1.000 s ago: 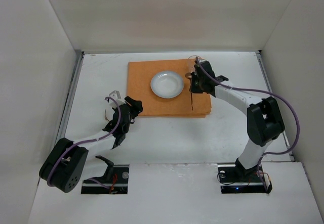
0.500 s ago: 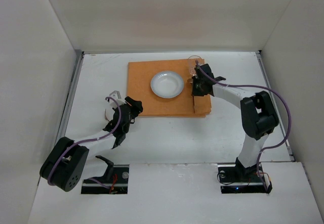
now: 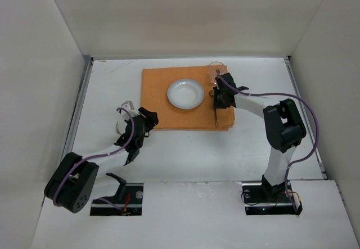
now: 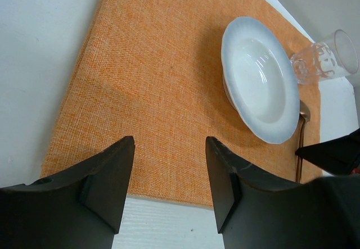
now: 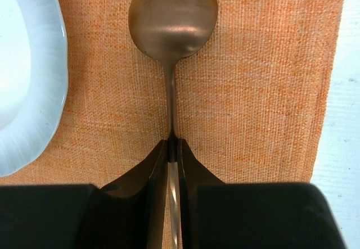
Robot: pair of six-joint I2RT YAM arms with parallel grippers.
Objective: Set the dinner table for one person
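One white dinner table [image 3: 185, 153] carries an orange mat [image 3: 157, 94].

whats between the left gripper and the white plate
Only bare orange mat lies between the left gripper and the white plate; the left wrist view shows it best.

Soft, even light from above is filling the scene, laying only faint shadows on the large flat white table [image 3: 197, 153]. Mild glare is glinting off the round white ceramic plate [image 4: 260, 80] and the brown metal spoon [image 5: 172, 18]. The left tool [image 4: 169, 145] and right tool [image 5: 173, 144] are looking slightly soft up close.
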